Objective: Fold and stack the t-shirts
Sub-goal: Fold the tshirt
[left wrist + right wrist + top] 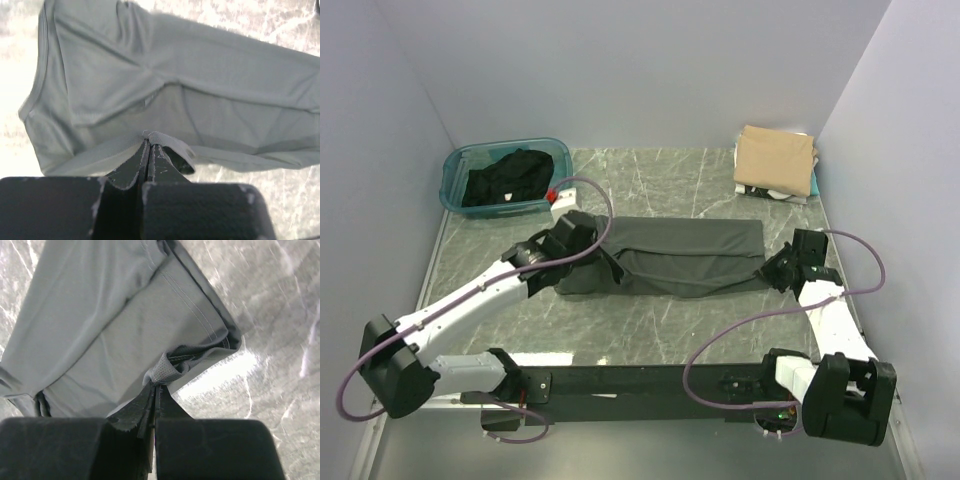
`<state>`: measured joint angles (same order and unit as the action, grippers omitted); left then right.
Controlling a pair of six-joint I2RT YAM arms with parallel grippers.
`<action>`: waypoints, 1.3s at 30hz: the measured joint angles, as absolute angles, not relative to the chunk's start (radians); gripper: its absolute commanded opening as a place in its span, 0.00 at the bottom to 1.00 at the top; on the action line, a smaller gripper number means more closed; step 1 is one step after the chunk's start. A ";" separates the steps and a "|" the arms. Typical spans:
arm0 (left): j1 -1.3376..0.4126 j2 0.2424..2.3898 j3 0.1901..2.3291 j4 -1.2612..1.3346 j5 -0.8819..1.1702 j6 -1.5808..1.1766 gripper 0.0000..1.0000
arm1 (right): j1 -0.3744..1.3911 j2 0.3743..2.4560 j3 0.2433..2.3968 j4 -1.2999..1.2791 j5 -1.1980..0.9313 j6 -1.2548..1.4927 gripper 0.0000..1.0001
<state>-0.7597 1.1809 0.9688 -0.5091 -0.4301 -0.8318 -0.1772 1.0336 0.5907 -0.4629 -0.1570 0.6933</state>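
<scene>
A dark charcoal-grey t-shirt (pixel 685 255) lies stretched across the middle of the table, folded lengthwise. My left gripper (pixel 582 243) is shut on its left end, pinching a fold of the cloth (pixel 155 136) between closed jaws. At the shirt's right end my right gripper (pixel 772 268) is shut too, with a bunched corner of the hem (pixel 165 371) in its tips. A black t-shirt (pixel 507 180) lies crumpled in the teal tub (pixel 455 165) at the back left. A folded tan t-shirt (pixel 775 158) tops a small stack at the back right.
White and teal cloth (pixel 790 195) peeks out under the tan shirt. Grey walls close in on the left, back and right. A black rail (pixel 650 380) joins the arm bases along the near edge.
</scene>
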 measured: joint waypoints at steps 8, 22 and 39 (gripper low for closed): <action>-0.669 1.348 1.078 -0.429 -0.349 -0.665 0.01 | -0.177 1.120 0.659 -0.456 -0.159 0.683 0.00; -0.542 1.713 1.351 -0.353 -0.229 -0.445 0.23 | -0.177 1.333 0.780 -0.426 -0.160 0.682 0.15; -0.483 1.868 1.486 -0.425 -0.197 -0.538 1.00 | -0.104 1.369 0.967 -0.412 -0.072 0.532 0.84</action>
